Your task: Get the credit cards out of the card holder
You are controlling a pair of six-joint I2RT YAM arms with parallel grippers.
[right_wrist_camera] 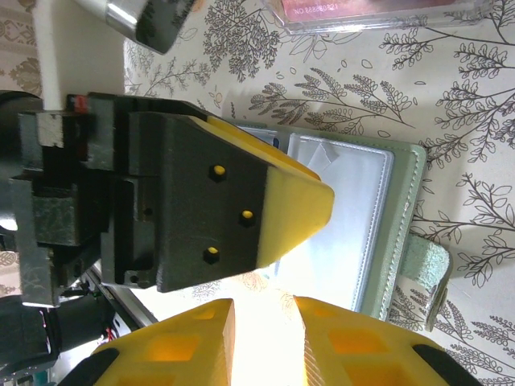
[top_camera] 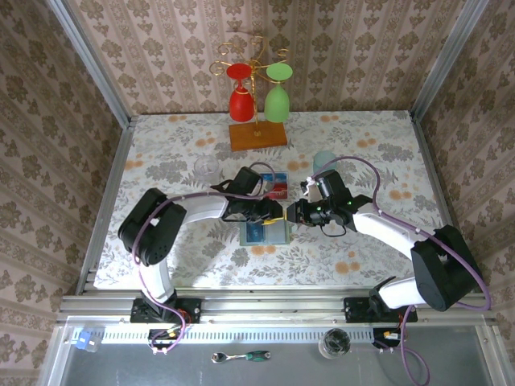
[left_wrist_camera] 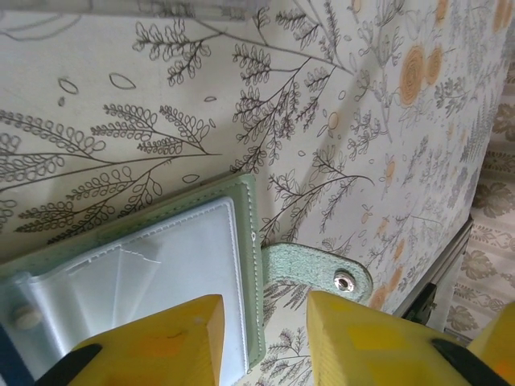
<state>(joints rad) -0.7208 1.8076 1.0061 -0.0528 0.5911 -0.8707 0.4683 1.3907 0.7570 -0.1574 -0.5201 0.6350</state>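
Observation:
The card holder [top_camera: 278, 233] lies open on the table, pale green with a clear inner pocket [left_wrist_camera: 161, 265] and a snap strap [left_wrist_camera: 322, 272]. A blue card [top_camera: 254, 233] shows in its left half. Red cards [top_camera: 279, 190] lie in the clear tray [right_wrist_camera: 378, 12] behind it. My left gripper [left_wrist_camera: 265, 326] is open and low over the holder's right edge, one finger over the pocket and the other over the cloth by the strap. My right gripper [right_wrist_camera: 261, 334] is open, close beside the left finger [right_wrist_camera: 241, 201], at the holder's [right_wrist_camera: 386, 225] right edge.
A teal cup [top_camera: 324, 161] stands behind the right gripper and a clear glass [top_camera: 206, 167] at the back left. A gold rack holding a red and a green glass stands on a wooden base [top_camera: 257, 135] at the back. The table's metal edge [left_wrist_camera: 438, 277] is close.

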